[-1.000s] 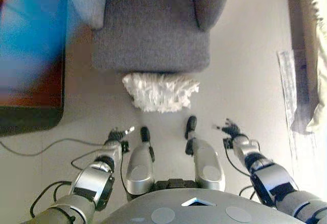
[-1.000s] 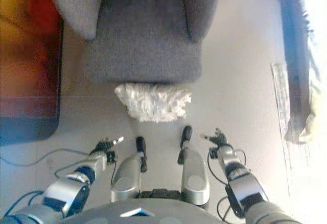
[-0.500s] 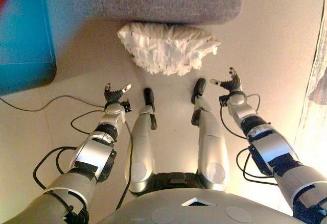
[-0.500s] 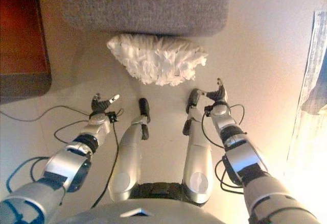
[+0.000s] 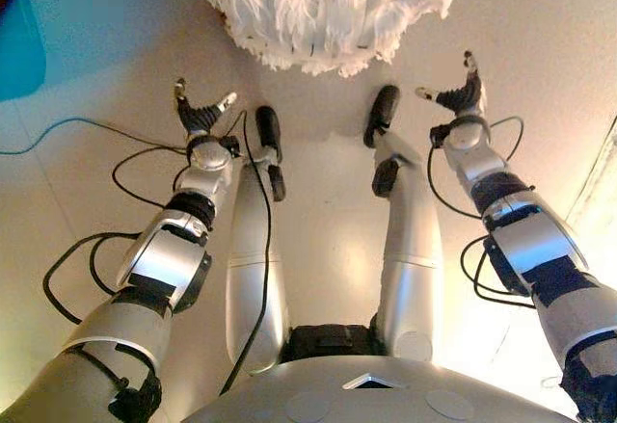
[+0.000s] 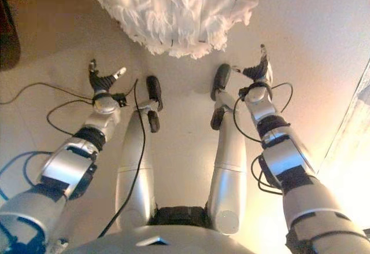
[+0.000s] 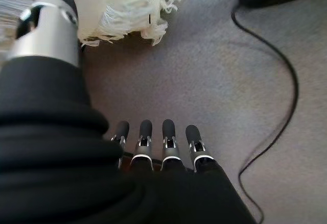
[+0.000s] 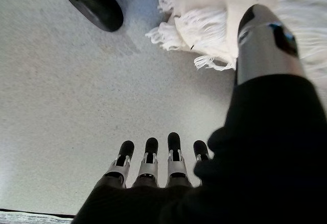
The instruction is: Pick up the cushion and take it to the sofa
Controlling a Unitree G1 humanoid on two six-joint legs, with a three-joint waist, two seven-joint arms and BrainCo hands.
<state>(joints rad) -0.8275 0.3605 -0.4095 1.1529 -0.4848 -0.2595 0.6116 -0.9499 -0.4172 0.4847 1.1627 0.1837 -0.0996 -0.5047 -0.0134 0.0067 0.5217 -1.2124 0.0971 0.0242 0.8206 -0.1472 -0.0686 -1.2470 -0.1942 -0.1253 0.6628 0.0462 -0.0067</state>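
A shaggy white cushion (image 5: 323, 9) lies on the pale floor straight ahead, at the top of both eye views (image 6: 170, 14). My left hand (image 5: 201, 115) hangs open above the floor, short of the cushion's left side. My right hand (image 5: 459, 91) hangs open short of its right side. Neither hand touches it. The cushion's fringe shows past the fingers in the left wrist view (image 7: 122, 9) and in the right wrist view (image 8: 204, 25). The sofa is out of view now.
A dark mat or rug corner (image 6: 7, 40) lies at the far left. A black cable (image 5: 87, 134) runs across the floor on the left. A pale curtain or cloth edge (image 6: 361, 109) hangs at the right.
The camera has tipped down and forward: the grey sofa has slid out of the top of the view and the cushion is nearer. Both hands have reached forward toward the cushion, still open.
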